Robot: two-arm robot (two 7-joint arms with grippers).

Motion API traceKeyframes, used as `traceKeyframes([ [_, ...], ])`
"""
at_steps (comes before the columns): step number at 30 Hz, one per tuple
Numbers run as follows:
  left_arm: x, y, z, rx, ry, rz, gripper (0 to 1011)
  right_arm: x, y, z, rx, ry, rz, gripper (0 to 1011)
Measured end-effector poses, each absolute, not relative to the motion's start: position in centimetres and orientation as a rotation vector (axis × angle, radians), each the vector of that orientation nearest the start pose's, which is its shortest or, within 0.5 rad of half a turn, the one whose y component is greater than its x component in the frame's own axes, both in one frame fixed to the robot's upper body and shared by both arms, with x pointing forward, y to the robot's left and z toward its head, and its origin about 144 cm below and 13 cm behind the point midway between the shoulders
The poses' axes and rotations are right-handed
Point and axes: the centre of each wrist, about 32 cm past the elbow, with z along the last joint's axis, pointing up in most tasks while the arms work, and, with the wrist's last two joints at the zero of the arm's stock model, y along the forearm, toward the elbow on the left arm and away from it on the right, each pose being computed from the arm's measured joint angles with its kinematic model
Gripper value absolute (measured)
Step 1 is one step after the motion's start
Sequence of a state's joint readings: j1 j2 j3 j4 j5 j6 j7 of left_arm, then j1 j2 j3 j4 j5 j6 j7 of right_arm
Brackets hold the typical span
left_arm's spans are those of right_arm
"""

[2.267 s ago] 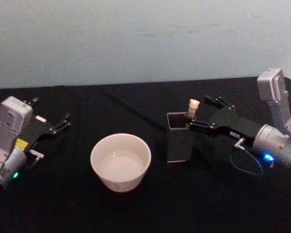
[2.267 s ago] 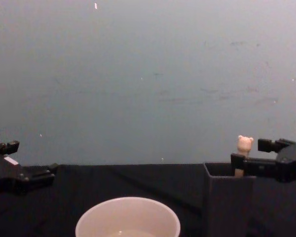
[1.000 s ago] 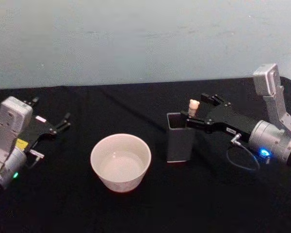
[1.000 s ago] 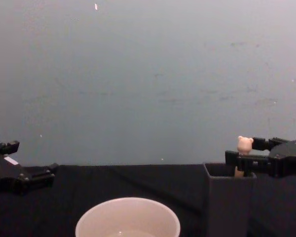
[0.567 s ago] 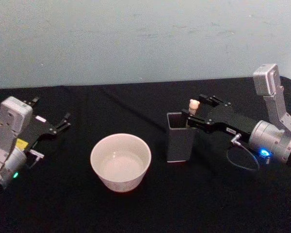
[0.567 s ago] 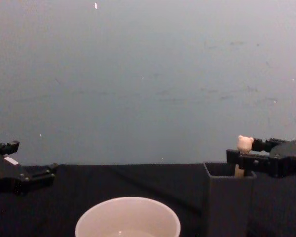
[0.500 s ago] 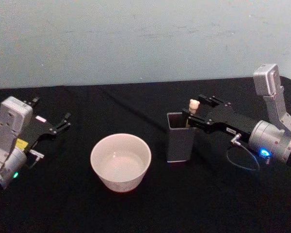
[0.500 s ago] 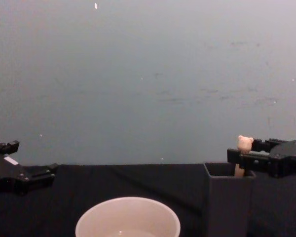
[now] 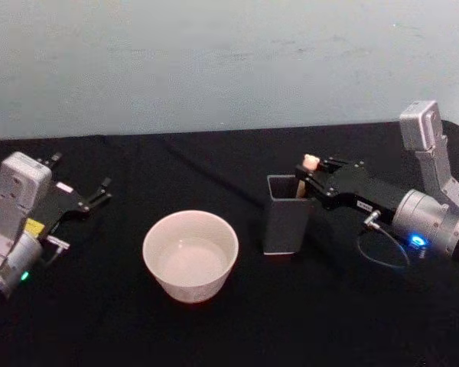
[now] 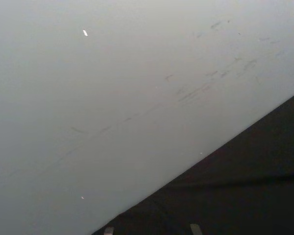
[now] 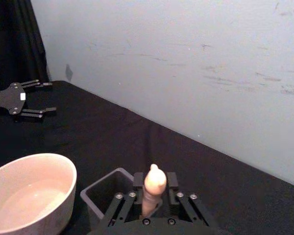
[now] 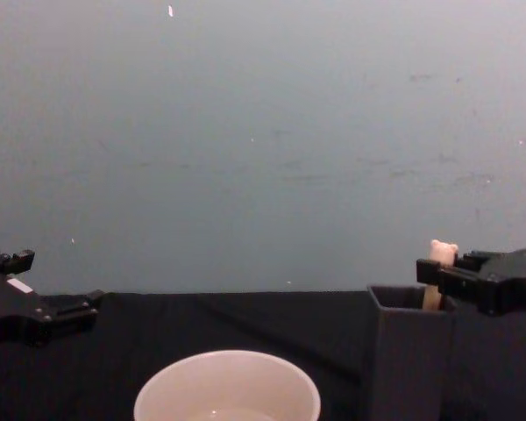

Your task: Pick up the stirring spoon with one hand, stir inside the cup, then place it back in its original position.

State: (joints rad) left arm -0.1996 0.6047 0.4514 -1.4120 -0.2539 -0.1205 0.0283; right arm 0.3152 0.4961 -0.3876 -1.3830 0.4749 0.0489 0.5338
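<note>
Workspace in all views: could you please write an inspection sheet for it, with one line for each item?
Surface: black cloth, flat, no spill seen.
Job's things: stirring spoon stands in the dark grey holder, its bear head above the rim. The cup is upright, left of the holder and apart from it.
Clutter: nothing seen.
Grippers: right gripper shut on the spoon's handle just above the holder. The left gripper is open and parked at the far left.
Cables: thin loop by the right wrist, away from the cup.
Surroundings: pale wall behind, lightly scuffed.
</note>
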Motion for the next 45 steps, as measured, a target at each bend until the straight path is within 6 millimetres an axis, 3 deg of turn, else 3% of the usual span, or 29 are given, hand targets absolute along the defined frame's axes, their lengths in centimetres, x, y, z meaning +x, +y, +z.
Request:
traceKeyframes([
  [1, 48.9, 31.0, 114.0, 0.305, -0.285, 1.248, 1001, 52.9, -29.1, 117.8, -0.131, 0.019, -0.796, 282],
  [5, 48.9, 31.0, 114.0, 0.304, -0.285, 1.248, 1001, 52.9, -29.1, 117.8, -0.131, 0.019, -0.796, 214],
  [25, 48.9, 31.0, 114.0, 0.304, -0.285, 1.248, 1001, 52.9, -29.1, 117.9, -0.131, 0.019, -0.794, 214],
  [45, 48.9, 31.0, 114.0, 0.304, -0.285, 1.248, 1001, 52.5, -29.6, 119.8, -0.067, 0.051, -0.76, 214],
])
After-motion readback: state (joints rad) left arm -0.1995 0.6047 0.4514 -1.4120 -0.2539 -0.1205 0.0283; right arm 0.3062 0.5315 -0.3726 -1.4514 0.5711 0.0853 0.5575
